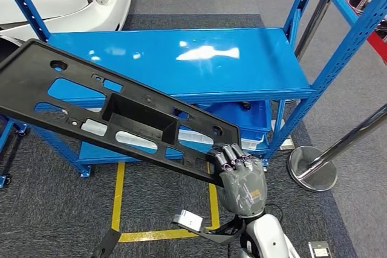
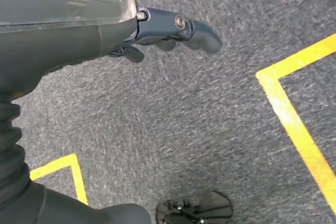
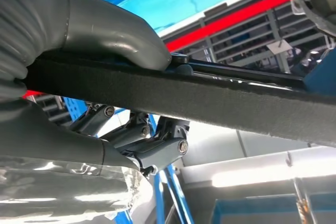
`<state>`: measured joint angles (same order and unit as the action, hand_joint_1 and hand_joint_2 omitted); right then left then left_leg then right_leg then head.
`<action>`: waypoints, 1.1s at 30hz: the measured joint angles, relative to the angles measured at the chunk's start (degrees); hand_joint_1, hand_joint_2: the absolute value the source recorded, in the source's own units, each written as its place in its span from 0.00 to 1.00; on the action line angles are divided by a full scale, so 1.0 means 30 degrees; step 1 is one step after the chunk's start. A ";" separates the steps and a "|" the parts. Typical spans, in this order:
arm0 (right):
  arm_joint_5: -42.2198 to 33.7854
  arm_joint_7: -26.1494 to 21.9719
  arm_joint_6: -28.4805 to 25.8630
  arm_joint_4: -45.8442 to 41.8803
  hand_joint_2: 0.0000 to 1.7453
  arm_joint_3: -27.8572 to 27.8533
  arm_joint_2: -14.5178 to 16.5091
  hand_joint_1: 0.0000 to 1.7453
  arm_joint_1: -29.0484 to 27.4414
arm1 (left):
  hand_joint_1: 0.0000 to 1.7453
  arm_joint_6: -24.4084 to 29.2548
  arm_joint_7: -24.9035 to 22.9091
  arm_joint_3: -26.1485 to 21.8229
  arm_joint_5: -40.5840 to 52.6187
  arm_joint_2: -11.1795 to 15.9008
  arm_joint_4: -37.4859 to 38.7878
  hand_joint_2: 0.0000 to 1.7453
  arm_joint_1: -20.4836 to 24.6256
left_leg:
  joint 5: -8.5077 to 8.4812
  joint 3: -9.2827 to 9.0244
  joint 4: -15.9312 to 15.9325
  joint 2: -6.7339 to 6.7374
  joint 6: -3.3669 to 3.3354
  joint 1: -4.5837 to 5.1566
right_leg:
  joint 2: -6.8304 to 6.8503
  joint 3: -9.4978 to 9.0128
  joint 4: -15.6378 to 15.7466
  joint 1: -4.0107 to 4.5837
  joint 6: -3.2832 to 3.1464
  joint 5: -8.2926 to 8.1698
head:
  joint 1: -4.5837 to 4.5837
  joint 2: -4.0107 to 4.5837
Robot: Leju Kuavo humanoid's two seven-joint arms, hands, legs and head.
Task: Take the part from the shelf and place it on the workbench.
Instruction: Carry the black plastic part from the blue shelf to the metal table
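Head view: I read the long black moulded plastic panel with cut-outs as off the blue metal shelf, clamped at its near end by my right hand, fingers over the top and thumb beneath. My left hand hangs loosely extended, holding nothing. Placement on the surface remains. Long axis runs far-left to near-right, face up.

right hand grips the near right end of the long black part, which tilts out over the front edge of the blue shelf.
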<state>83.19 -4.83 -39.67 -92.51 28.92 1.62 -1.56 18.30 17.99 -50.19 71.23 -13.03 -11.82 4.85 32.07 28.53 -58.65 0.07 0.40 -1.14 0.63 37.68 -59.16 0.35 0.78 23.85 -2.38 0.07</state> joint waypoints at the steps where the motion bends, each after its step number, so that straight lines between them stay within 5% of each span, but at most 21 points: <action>1: -0.0004 -0.0002 0.0000 0.0000 1.00 0.0002 0.0000 1.00 -0.0009 | 0.00 -0.0004 -0.0004 -0.0002 0.0000 0.0000 0.0000 1.00 -0.0005 | -0.0134 0.0117 -0.0020 0.0033 -0.0200 0.0002 | -0.0008 0.0092 -0.0139 -0.0027 0.0090 0.0191 | -0.0009 0.0000; 3: -0.0015 -0.0016 -0.0002 0.0002 1.00 0.0015 0.0000 1.00 -0.0016 | 0.00 -0.0009 -0.0007 -0.0004 0.0000 0.0002 0.0000 1.00 0.0018 | -0.0474 0.0477 -0.0013 0.0105 -0.0582 -0.0010 | -0.0018 0.0483 -0.1324 -0.0104 0.0290 0.1507 | -0.0069 0.0000; 5: -0.0016 -0.0029 -0.0002 0.0009 1.00 0.0024 -0.0004 1.00 -0.0025 | 0.00 -0.0009 -0.0009 -0.0007 0.0000 0.0005 0.0000 1.00 0.0030 | -0.0833 0.0932 -0.0034 0.0129 -0.0759 0.0070 | -0.0023 0.1061 -0.3770 -0.0150 0.0427 0.3298 | -0.0115 0.0000; 7: -0.0020 -0.0029 -0.0002 0.0022 1.00 0.0024 -0.0011 1.00 -0.0042 | 0.00 -0.0009 -0.0009 -0.0009 0.0000 0.0007 0.0000 1.00 0.0023 | -0.1183 0.1388 -0.0054 0.0147 -0.0818 0.0197 | -0.0030 0.1093 -0.5411 -0.0147 0.0391 0.3866 | -0.0113 0.0000; 9: -0.0022 -0.0029 -0.0002 0.0026 1.00 0.0025 -0.0015 1.00 -0.0036 | 0.00 -0.0009 -0.0009 -0.0009 0.0000 0.0009 0.0000 1.00 0.0024 | -0.1500 0.1774 -0.0060 0.0141 -0.0867 0.0371 | -0.0067 -0.0200 -0.4269 -0.0063 0.0095 0.3120 | -0.0111 0.0000; 12: -0.0018 -0.0029 -0.0005 -0.0027 1.00 0.0027 -0.0011 1.00 0.0019 | 0.00 -0.0009 -0.0007 -0.0017 0.0000 -0.0043 0.0002 1.00 0.0032 | -0.1928 0.2140 -0.0049 0.0122 -0.0793 0.0455 | -0.0221 -0.3050 0.0042 0.0332 -0.0774 0.2403 | -0.0078 0.0000; 14: -0.0018 -0.0029 -0.0013 -0.0071 1.00 0.0029 -0.0009 1.00 0.0039 | 0.00 -0.0024 -0.0004 -0.0020 0.0000 -0.0071 0.0004 1.00 0.0043 | -0.2235 0.2328 -0.0004 0.0134 -0.0556 0.0299 | -0.0265 -0.3569 0.1205 0.0549 -0.0995 0.2436 | -0.0082 0.0000; 17: -0.0016 -0.0025 -0.0016 -0.0091 1.00 0.0018 -0.0007 1.00 0.0063 | 0.00 -0.0036 -0.0002 -0.0020 0.0000 -0.0108 0.0007 1.00 -0.0008 | -0.2040 0.2631 -0.0132 0.0110 -0.0254 0.0189 | -0.0175 -0.3379 0.1689 0.0548 -0.1045 0.1757 | -0.0093 0.0000; 20: -0.0035 -0.0022 -0.0016 -0.0062 1.00 0.0007 0.0004 1.00 0.0079 | 0.00 -0.0031 -0.0005 -0.0020 0.0000 -0.0084 0.0007 1.00 -0.0012 | 0.0352 0.3452 -0.2833 0.0076 0.0006 0.0148 | -0.0060 -0.2767 0.1778 0.0408 -0.1072 0.1193 | -0.0045 0.0000; 22: -0.0047 -0.0022 -0.0016 0.0009 1.00 -0.0002 0.0007 1.00 0.0074 | 0.00 -0.0031 -0.0006 -0.0020 0.0002 -0.0046 0.0007 1.00 -0.0011 | 0.1188 0.3742 -0.4876 0.0078 0.0194 0.0062 | -0.0011 -0.2172 0.1489 0.0360 -0.0975 0.0972 | -0.0044 0.0000; 24: -0.0047 -0.0022 -0.0016 0.0080 1.00 -0.0013 0.0007 1.00 0.0074 | 0.00 -0.0031 -0.0007 -0.0020 0.0011 -0.0024 0.0007 1.00 -0.0014 | 0.0563 0.2921 -0.4563 0.0080 0.0371 -0.0026 | 0.0013 -0.1525 0.1065 0.0244 -0.0825 0.0816 | -0.0042 0.0000; 26: -0.0060 -0.0022 -0.0016 0.0098 1.00 -0.0016 0.0007 1.00 0.0083 | 0.00 -0.0035 -0.0009 -0.0020 0.0033 -0.0015 0.0007 1.00 0.0018 | -0.0161 0.1247 -0.2159 0.0065 0.0565 -0.0094 | 0.0005 -0.0883 0.0503 0.0138 -0.0653 0.0735 | -0.0018 0.0000; 28: -0.0084 -0.0022 -0.0020 0.0095 1.00 -0.0022 0.0005 1.00 0.0081 | 0.00 -0.0040 -0.0011 -0.0020 0.0053 -0.0007 0.0007 1.00 0.0047 | -0.0156 0.0313 -0.0487 0.0010 0.0469 -0.0072 | -0.0007 -0.0387 0.0043 0.0130 -0.0452 0.0604 | -0.0011 0.0000; 31: -0.0102 -0.0022 -0.0024 0.0100 1.00 -0.0029 0.0000 1.00 0.0072 | 0.00 -0.0044 -0.0013 -0.0020 0.0058 -0.0004 0.0007 1.00 0.0006 | -0.0239 0.0487 -0.0296 -0.0001 -0.0048 0.0014 | -0.0022 -0.0093 -0.0138 0.0092 -0.0117 0.0361 | -0.0009 0.0000; 33: -0.0122 -0.0029 -0.0024 0.0107 1.00 -0.0025 0.0000 1.00 0.0081 | 0.00 -0.0045 -0.0018 -0.0020 0.0062 -0.0011 0.0007 1.00 0.0046 | -0.0549 0.0758 -0.0260 0.0061 -0.0481 -0.0003 | -0.0054 0.0173 -0.0868 0.0016 0.0140 0.1241 | -0.0069 0.0000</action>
<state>82.83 -4.92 -39.74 -92.19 28.84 1.62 -1.32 18.16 17.94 -50.25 71.42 -13.06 -11.80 4.99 30.42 30.80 -59.43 0.25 -1.04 -1.14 0.47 38.20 -61.77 0.40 1.20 27.57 -2.59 0.07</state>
